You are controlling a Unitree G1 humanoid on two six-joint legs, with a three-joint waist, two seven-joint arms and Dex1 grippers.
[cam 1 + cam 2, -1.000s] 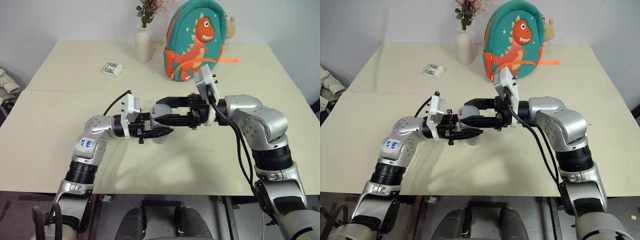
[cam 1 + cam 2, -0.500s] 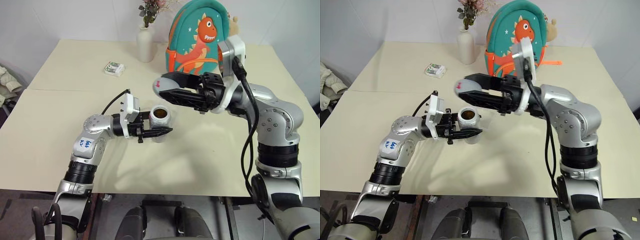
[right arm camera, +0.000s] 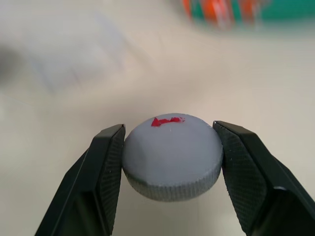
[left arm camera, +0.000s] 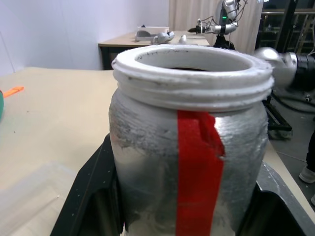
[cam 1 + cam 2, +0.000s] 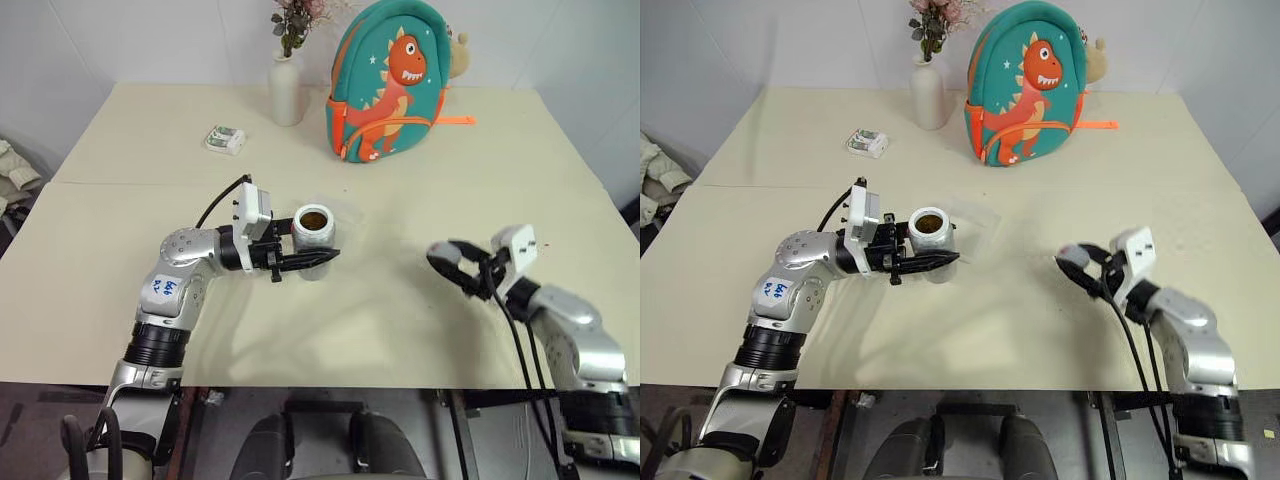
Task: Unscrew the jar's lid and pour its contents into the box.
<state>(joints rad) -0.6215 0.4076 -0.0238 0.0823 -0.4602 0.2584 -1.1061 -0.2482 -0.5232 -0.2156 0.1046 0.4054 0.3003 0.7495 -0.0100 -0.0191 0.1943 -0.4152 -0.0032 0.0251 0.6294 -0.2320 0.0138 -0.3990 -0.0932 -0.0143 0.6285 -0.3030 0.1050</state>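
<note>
The jar (image 5: 313, 238) stands upright above the table, left of centre, with its mouth uncovered and the brown contents (image 5: 313, 218) showing inside. My left gripper (image 5: 325, 258) is shut on its body; the left wrist view shows the jar (image 4: 192, 162) with a red tape strip between the two fingers (image 4: 91, 196). The grey lid (image 3: 172, 157), with a red mark on top, is clamped in my right gripper (image 3: 172, 164), low over the table at the right (image 5: 448, 262). The clear box (image 5: 978, 222) lies on the table just behind the jar.
A white vase (image 5: 286, 90) with flowers, a teal dinosaur backpack (image 5: 390, 80) and a small white-and-green packet (image 5: 225, 139) sit at the back of the cream table (image 5: 400, 330). Both arms reach in over the table's near edge.
My right gripper lifted the lid off the jar, then swung right and down with it to just above the table. The left gripper and jar stayed put.
</note>
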